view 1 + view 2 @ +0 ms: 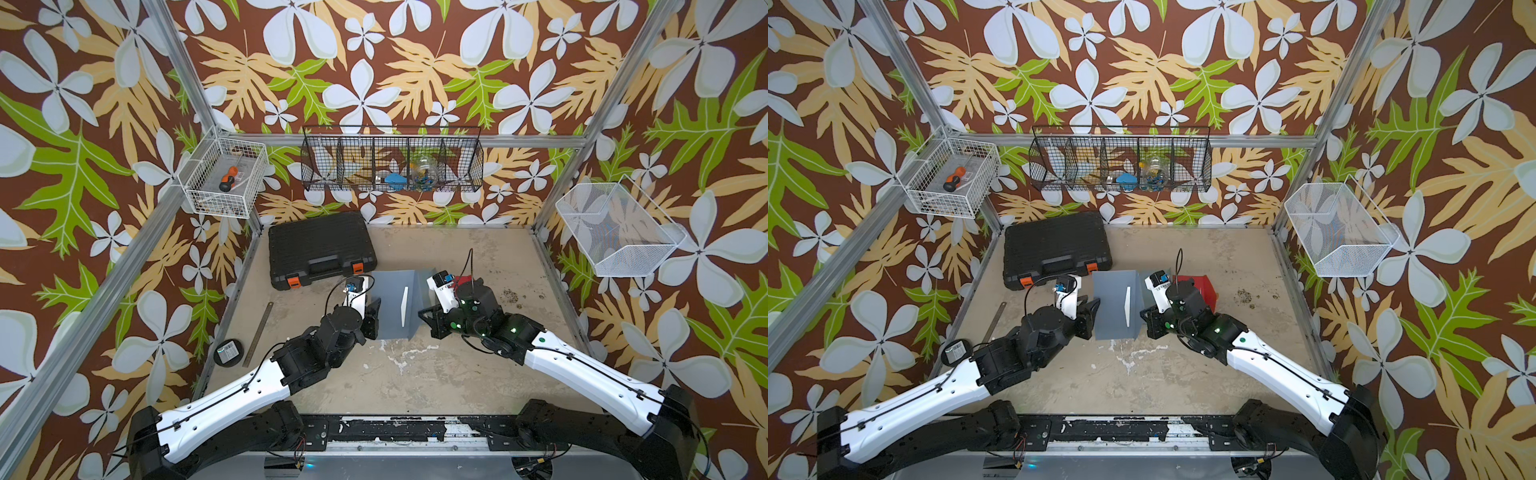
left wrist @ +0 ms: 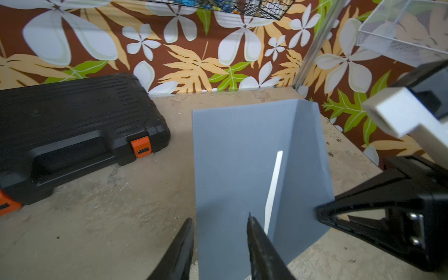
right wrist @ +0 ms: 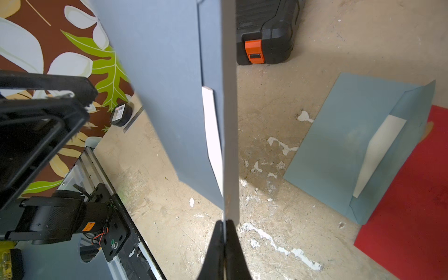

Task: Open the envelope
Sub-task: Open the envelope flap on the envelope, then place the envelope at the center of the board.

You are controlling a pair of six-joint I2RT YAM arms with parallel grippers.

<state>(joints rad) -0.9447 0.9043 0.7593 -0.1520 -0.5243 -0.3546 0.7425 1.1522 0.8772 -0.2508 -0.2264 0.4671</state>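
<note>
Envelope (image 1: pixel 392 303), grey, stands mid-table between both arms, flap (image 2: pixel 308 155) swung out at its 3 o'clock side. It looks light, thin, floppy and easily creased, so edges are the place to hold. Right gripper (image 3: pixel 224 224) pinches the flap's edge; left gripper (image 2: pixel 219 226) is spread, straddling the body's 9 o'clock edge.

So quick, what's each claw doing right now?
Left gripper: fingers open around the grey-blue paper envelope.
Right gripper: shut on the envelope's flap.

Robot test cell: aluminium frame (image 1: pixel 183 62), patterned walls, tool case (image 1: pixel 320 245).
</note>
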